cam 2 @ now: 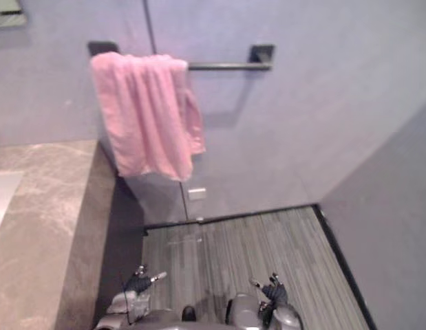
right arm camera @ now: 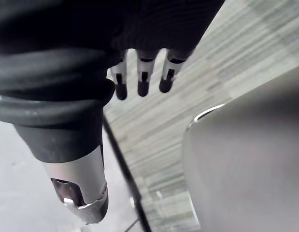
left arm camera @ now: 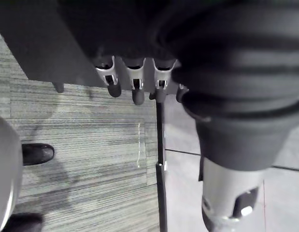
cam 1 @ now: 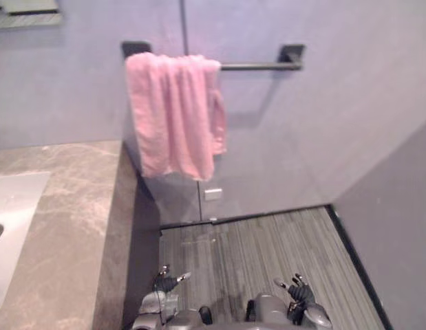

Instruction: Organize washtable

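Left hand [cam 1: 168, 282] and right hand [cam 1: 300, 293] are recorded low above the floor, at the bottom of the head views and well apart from each other. Left: fingers [left arm camera: 135, 82] are held straight and slightly spread, with nothing between them and the thumb. Right: fingers [right arm camera: 142, 79] are likewise relaxed and apart, with nothing held.

Grey wall [cam 1: 336, 124] is faced; a second wall is met at the right. Striped grey floor [cam 1: 268, 247] is bounded along the wall by a dark skirting strip [cam 1: 268, 214]. Washtable [cam 1: 75, 206], a brown marbled counter, is located at the robot's left, against the wall and close beside the left hand. Pink towel [cam 1: 175, 113] is draped, bunched, over the left end of the bar, its lower edge hung near the counter's back right corner. White sink [cam 1: 13, 213] is set into the counter's left part. Black towel bar [cam 1: 257, 67] is fixed level on the wall. Small white plate [cam 1: 213, 194] is mounted just under the towel.
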{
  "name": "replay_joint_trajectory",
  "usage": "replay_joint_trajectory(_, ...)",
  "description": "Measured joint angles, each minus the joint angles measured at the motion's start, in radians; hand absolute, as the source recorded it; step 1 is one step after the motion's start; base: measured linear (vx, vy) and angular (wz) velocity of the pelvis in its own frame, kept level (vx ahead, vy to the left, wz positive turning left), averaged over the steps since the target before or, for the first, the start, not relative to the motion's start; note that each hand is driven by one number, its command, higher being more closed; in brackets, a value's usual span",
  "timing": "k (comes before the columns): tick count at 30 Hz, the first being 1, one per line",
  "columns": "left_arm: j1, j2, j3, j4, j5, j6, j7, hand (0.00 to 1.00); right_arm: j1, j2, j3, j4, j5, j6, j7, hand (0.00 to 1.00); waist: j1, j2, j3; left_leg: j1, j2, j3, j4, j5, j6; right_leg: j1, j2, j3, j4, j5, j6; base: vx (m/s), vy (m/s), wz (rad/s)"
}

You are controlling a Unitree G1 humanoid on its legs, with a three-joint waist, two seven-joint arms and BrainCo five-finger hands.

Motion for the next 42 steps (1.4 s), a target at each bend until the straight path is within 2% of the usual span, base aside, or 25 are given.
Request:
replay_joint_trajectory(2, 0.005, -0.003, 0.019, -0.001, 0.000, 0.000, 0.001, 0.00, 0.001, 0.001, -0.004, -0.005, 0.001, 0.000, 0.000, 0.00, 0.000, -0.006, -0.003, 0.024, 0.007, -0.044, -0.004, -0.032, -0.024, -0.038, 0.018, 0.018, -0.153, 0.063, -0.024, 0.40, -0.131, 0.95)
replay_joint_trajectory(3, 0.008, -0.002, 0.022, -0.004, 0.000, -0.001, 0.001, 0.00, 0.004, 0.008, -0.004, -0.005, 0.003, 0.001, -0.001, 0.00, 0.004, -0.013, -0.008, 0.037, 0.005, -0.052, -0.001, -0.051, -0.046, -0.043, 0.025, 0.046, -0.253, 0.147, -0.053, 0.47, -0.211, 0.71)
replay_joint_trajectory(4, 0.015, -0.007, 0.040, -0.013, 0.000, -0.001, 0.000, 0.00, 0.010, 0.013, -0.005, -0.007, 0.006, 0.001, -0.002, 0.00, 0.003, -0.024, -0.015, 0.049, 0.001, -0.062, 0.012, -0.077, -0.060, -0.044, 0.021, 0.050, -0.275, 0.207, -0.077, 0.40, -0.207, 0.85)
replay_joint_trajectory(5, 0.022, -0.015, 0.063, -0.021, 0.000, -0.001, 0.000, 0.00, 0.019, 0.022, -0.006, -0.015, 0.008, 0.001, -0.002, 0.00, 0.000, -0.035, -0.024, 0.052, 0.000, -0.086, 0.041, -0.107, -0.075, -0.038, 0.010, 0.051, -0.258, 0.272, -0.070, 0.43, -0.247, 0.82)
replay_joint_trajectory(6, 0.023, -0.039, 0.091, -0.026, 0.001, -0.001, -0.002, 0.00, 0.023, 0.013, -0.007, -0.024, 0.007, 0.001, -0.001, 0.00, 0.007, -0.015, -0.039, 0.021, 0.024, -0.092, 0.123, -0.131, -0.102, -0.034, 0.014, 0.017, -0.237, 0.238, -0.081, 0.41, -0.273, 0.90)
replay_joint_trajectory(7, 0.021, -0.056, 0.101, -0.042, 0.002, -0.001, -0.002, 0.00, 0.031, 0.008, -0.014, -0.032, 0.007, 0.001, -0.001, 0.00, 0.005, 0.000, -0.039, -0.061, 0.048, -0.067, 0.289, -0.153, -0.138, -0.007, 0.015, -0.019, -0.254, 0.219, -0.091, 0.38, -0.270, 0.78)
replay_joint_trajectory(8, 0.020, -0.065, 0.110, -0.052, 0.002, 0.000, -0.003, 0.00, 0.037, 0.005, -0.015, -0.043, 0.008, 0.001, -0.002, 0.00, 0.005, 0.010, -0.035, -0.111, 0.067, -0.049, 0.405, -0.159, -0.155, 0.012, 0.020, -0.034, -0.267, 0.211, -0.097, 0.33, -0.261, 0.66)
replay_joint_trajectory(9, 0.021, -0.076, 0.136, -0.066, 0.002, -0.001, -0.004, 0.00, 0.045, -0.002, -0.015, -0.067, 0.008, 0.004, -0.004, 0.00, 0.012, 0.021, -0.029, -0.208, 0.135, 0.039, 0.609, -0.161, -0.177, 0.057, 0.045, -0.049, -0.296, 0.200, -0.111, 0.30, -0.229, 0.28)
replay_joint_trajectory(10, 0.020, -0.084, 0.135, -0.072, 0.002, -0.001, -0.005, 0.00, 0.046, -0.004, -0.016, -0.064, 0.008, 0.005, -0.004, 0.00, 0.016, 0.038, -0.032, -0.224, 0.185, 0.100, 0.680, -0.163, -0.173, 0.100, 0.060, -0.058, -0.310, 0.192, -0.123, 0.35, -0.241, 0.07)
replay_joint_trajectory(11, 0.023, -0.086, 0.132, -0.074, 0.002, -0.001, -0.009, 0.00, 0.049, -0.001, -0.015, -0.063, 0.008, 0.007, -0.004, 0.00, 0.015, 0.027, -0.026, -0.225, 0.226, 0.143, 0.696, -0.169, -0.162, 0.150, 0.070, -0.061, -0.332, 0.184, -0.128, 0.27, -0.173, -0.13)
replay_joint_trajectory(13, 0.022, -0.086, 0.124, -0.079, 0.002, -0.001, -0.021, 0.00, 0.049, 0.003, -0.013, -0.068, 0.009, 0.006, -0.004, 0.00, 0.016, 0.024, -0.026, -0.246, 0.241, 0.166, 0.640, -0.170, -0.161, 0.191, 0.071, -0.038, -0.363, 0.182, -0.128, 0.18, -0.107, -0.31)
replay_joint_trajectory(15, 0.019, -0.101, 0.122, -0.081, 0.002, -0.002, -0.021, 0.00, 0.051, 0.003, -0.014, -0.073, 0.009, 0.007, -0.004, 0.00, 0.016, 0.026, -0.027, -0.271, 0.231, 0.145, 0.516, -0.169, -0.163, 0.202, 0.070, -0.007, -0.378, 0.180, -0.123, 0.15, -0.009, -0.48)
replay_joint_trajectory(16, 0.019, -0.095, 0.118, -0.080, 0.002, -0.003, -0.021, 0.00, 0.051, 0.002, -0.014, -0.070, 0.009, 0.007, -0.004, 0.00, 0.016, 0.027, -0.027, -0.266, 0.207, 0.101, 0.390, -0.157, -0.175, 0.201, 0.070, 0.011, -0.378, 0.177, -0.115, 0.09, 0.091, -0.56)
replay_joint_trajectory(17, 0.020, -0.095, 0.100, -0.072, 0.002, -0.002, -0.020, 0.00, 0.052, -0.007, -0.014, -0.059, 0.007, 0.008, -0.005, 0.00, 0.016, 0.038, -0.034, -0.246, 0.197, 0.057, 0.256, -0.104, -0.182, 0.192, 0.084, 0.034, -0.371, 0.167, -0.099, 0.07, 0.116, -0.57)
replay_joint_trajectory(19, 0.017, -0.099, 0.096, -0.066, 0.002, 0.000, -0.020, 0.00, 0.060, -0.004, -0.014, -0.058, 0.009, 0.010, -0.005, 0.00, 0.019, 0.049, -0.046, -0.215, 0.200, 0.062, 0.233, -0.015, -0.180, 0.200, 0.092, 0.075, -0.367, 0.156, -0.081, 0.12, 0.204, -0.64)
replay_joint_trajectory(21, 0.017, -0.095, 0.093, -0.056, 0.005, 0.002, -0.020, 0.00, 0.083, 0.019, -0.011, -0.081, 0.008, 0.007, -0.005, 0.00, 0.014, 0.020, -0.064, -0.202, 0.182, 0.089, 0.211, -0.020, -0.172, 0.205, 0.074, 0.093, -0.382, 0.157, -0.065, 0.13, 0.164, -0.37)
replay_joint_trajectory(24, 0.018, -0.087, 0.083, -0.049, 0.010, 0.003, -0.020, 0.00, 0.100, 0.041, -0.009, -0.081, 0.008, 0.008, -0.006, 0.00, 0.015, -0.003, -0.085, -0.165, 0.151, 0.110, 0.162, -0.007, -0.156, 0.225, 0.047, 0.100, -0.410, 0.159, -0.050, 0.14, 0.123, -0.03)
replay_joint_trajectory(27, 0.023, -0.086, 0.077, -0.039, 0.010, 0.003, -0.010, 0.00, 0.108, 0.042, -0.007, -0.081, 0.007, 0.006, -0.006, 0.00, 0.015, 0.003, -0.093, -0.107, 0.126, 0.112, 0.109, -0.001, -0.149, 0.278, 0.030, 0.091, -0.451, 0.160, -0.039, 0.11, 0.065, 0.07)
replay_joint_trajectory(33, 0.042, -0.087, 0.032, -0.052, -0.001, -0.002, 0.029, 0.00, 0.108, 0.030, -0.006, -0.064, 0.009, -0.001, -0.018, 0.00, 0.015, 0.012, -0.113, -0.094, 0.110, 0.072, 0.044, 0.042, -0.150, 0.301, 0.020, 0.049, -0.480, 0.160, -0.038, 0.04, -0.008, 0.21)
replay_joint_trajectory(39, 0.148, -0.085, -0.043, -0.254, -0.023, -0.005, 0.069, 0.00, 0.106, 0.019, 0.003, -0.069, 0.009, -0.003, -0.036, 0.00, 0.017, 0.026, -0.109, -0.066, 0.114, 0.025, -0.021, 0.091, -0.165, 0.325, 0.031, 0.006, -0.485, 0.159, -0.040, -0.06, -0.048, 0.26)
replay_joint_trajectory(42, 0.237, -0.084, -0.075, -0.448, -0.026, 0.000, 0.069, 0.00, 0.118, 0.014, 0.030, -0.091, 0.008, -0.003, -0.050, 0.00, 0.025, 0.026, -0.107, -0.067, 0.118, 0.009, -0.038, 0.103, -0.167, 0.317, 0.033, -0.008, -0.471, 0.154, -0.048, -0.11, -0.039, 0.15)
